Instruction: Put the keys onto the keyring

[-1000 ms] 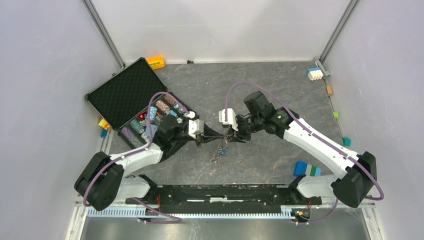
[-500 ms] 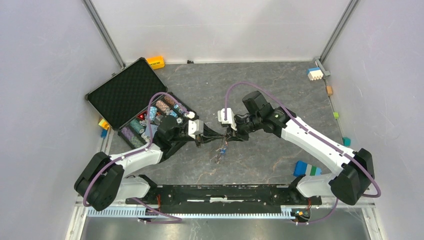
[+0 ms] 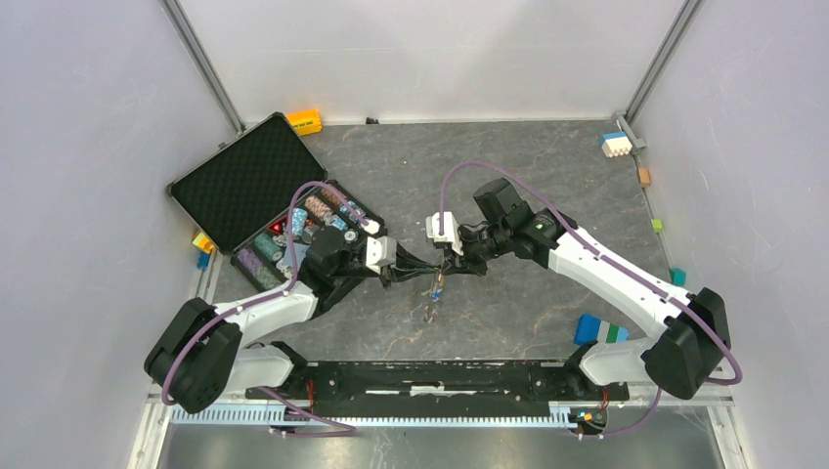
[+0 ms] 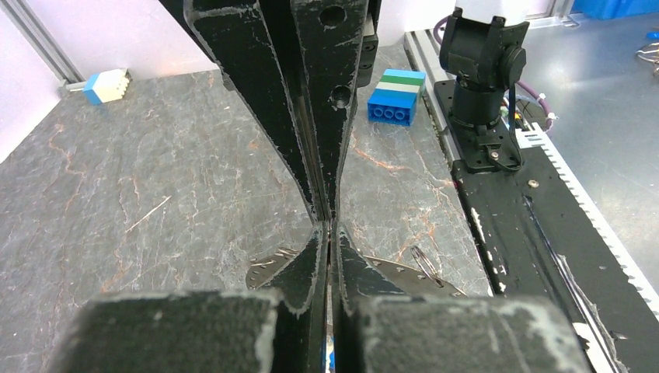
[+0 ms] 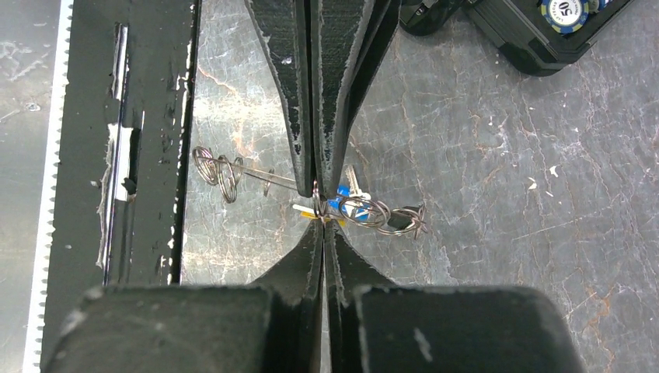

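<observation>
Right gripper (image 5: 323,227) seemingly pinches the keyring (image 5: 371,211); keys (image 5: 339,194) mostly hidden.

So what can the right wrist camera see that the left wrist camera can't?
Only the right wrist view plainly shows the keyring, its wire loops bunched by the fingertips, a blue key among them, and a poker chip in the black case. Only the left wrist view shows the blue and green block, the white and blue block and the right arm's base. Both show the grey stone table, the black rail, and the left fingers and right fingers, shut, meeting tip to tip.
</observation>
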Controlling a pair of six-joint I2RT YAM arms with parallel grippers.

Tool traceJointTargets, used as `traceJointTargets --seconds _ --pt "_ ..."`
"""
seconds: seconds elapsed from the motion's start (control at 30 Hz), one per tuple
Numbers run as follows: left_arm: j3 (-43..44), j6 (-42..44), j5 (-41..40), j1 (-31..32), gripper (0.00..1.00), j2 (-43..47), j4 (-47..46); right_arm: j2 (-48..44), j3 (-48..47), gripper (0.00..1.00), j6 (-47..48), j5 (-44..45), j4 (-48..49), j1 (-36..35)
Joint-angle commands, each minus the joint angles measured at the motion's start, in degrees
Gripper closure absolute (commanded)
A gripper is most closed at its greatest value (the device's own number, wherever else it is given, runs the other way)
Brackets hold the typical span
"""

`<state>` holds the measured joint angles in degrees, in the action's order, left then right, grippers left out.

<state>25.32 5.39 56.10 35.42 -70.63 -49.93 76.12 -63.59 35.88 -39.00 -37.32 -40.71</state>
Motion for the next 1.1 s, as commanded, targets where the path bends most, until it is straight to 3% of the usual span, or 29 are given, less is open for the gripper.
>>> traceJointTargets --seconds 0.0,1.07 --pt "-0.1 -1.0 2.2 0.0 0.98 1.2 -4.9 0.5 0.0 0.98 0.2 -1.4 1.6 0.3" --pt "-1.6 -4.9 4.1 0.0 0.98 0.1 -12.4 3.2 -0.8 1.0 -0.4 -5.5 2.2 0.3"
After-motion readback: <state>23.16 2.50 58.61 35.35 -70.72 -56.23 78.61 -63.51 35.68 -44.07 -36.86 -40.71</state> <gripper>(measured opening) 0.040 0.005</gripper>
